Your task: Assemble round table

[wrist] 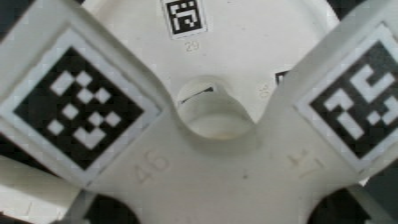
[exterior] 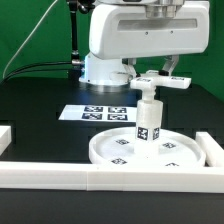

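Observation:
In the exterior view the large round rimmed disc lies flat on the black table. The short thick cylinder leg stands upright on it, tags on its sides. The small cross-shaped foot lies level right above the leg's top, at or just over it. My gripper comes down from above and is shut on the foot. In the wrist view the foot fills the picture, with an open notch between two of its arms and a tag on each side. My fingertips show there at the bottom, left and right.
The marker board lies behind the disc, in front of the arm's white base. Long white border rails run along the front, the exterior view's left and right, close to the disc.

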Tool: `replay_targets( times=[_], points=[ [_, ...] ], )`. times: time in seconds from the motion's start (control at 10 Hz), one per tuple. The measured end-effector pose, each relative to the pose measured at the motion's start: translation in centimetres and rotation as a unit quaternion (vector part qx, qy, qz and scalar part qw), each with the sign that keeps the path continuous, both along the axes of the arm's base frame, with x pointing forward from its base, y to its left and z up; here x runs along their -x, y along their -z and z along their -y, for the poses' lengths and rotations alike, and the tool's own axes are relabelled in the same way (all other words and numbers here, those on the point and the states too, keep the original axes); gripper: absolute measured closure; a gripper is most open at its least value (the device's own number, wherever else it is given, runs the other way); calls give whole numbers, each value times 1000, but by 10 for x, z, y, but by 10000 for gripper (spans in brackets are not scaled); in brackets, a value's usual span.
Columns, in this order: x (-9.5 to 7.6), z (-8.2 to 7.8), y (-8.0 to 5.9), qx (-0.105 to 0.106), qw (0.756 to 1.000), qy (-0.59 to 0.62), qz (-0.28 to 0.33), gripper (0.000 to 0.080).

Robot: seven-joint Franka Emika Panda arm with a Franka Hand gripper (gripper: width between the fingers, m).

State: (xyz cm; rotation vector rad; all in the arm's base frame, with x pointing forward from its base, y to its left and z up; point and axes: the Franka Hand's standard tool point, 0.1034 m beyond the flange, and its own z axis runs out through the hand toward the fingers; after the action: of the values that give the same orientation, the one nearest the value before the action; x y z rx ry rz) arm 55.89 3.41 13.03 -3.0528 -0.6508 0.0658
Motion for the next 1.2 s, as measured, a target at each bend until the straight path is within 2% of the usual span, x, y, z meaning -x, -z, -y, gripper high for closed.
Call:
replay_targets(
  times=[0.6,1.2],
  points=[
    [-1,-3,7,1,1000,-5,0,353],
    [-3,-6,24,3,1000,-6,7,353]
  ],
)
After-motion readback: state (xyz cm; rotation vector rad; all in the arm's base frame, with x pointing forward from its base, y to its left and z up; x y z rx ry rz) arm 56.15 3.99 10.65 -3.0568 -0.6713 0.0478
